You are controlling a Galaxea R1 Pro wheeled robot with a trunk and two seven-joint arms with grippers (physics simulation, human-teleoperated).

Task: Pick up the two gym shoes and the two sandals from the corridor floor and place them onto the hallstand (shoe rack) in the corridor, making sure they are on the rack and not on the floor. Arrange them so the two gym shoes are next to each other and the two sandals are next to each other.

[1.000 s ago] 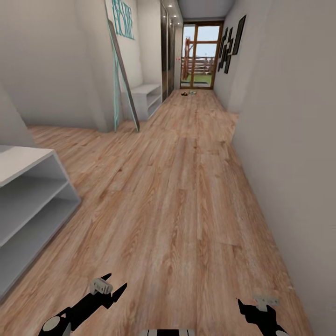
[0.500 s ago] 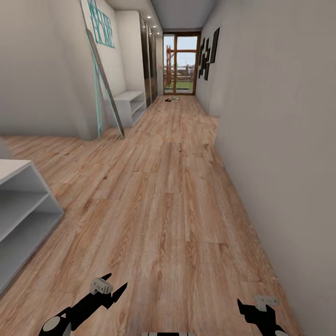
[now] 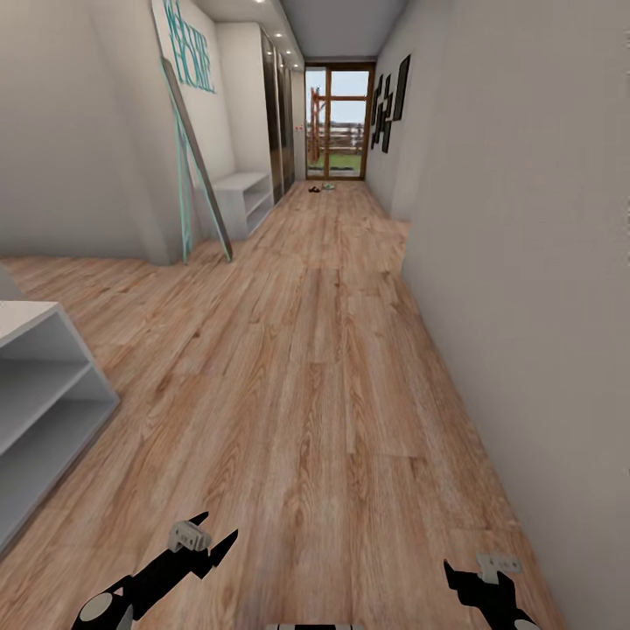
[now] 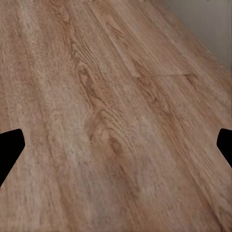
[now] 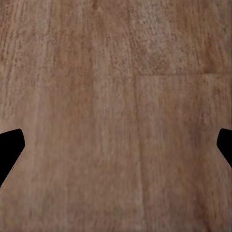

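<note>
Long corridor of plank floor [image 3: 324, 367] ahead. Far off by the glass door [image 3: 337, 122], small dark and pale shapes lie on the boards, shoes [image 3: 319, 186] too tiny to tell apart. Grey rack [image 3: 245, 197] stands along the left wall. Left hand [image 3: 214, 542] and right hand [image 3: 468, 577] hover low, both spread, nothing held.

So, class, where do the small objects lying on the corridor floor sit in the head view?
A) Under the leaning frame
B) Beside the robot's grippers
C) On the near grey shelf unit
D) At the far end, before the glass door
D: the small objects lie on the corridor floor just before the glass door.
</note>
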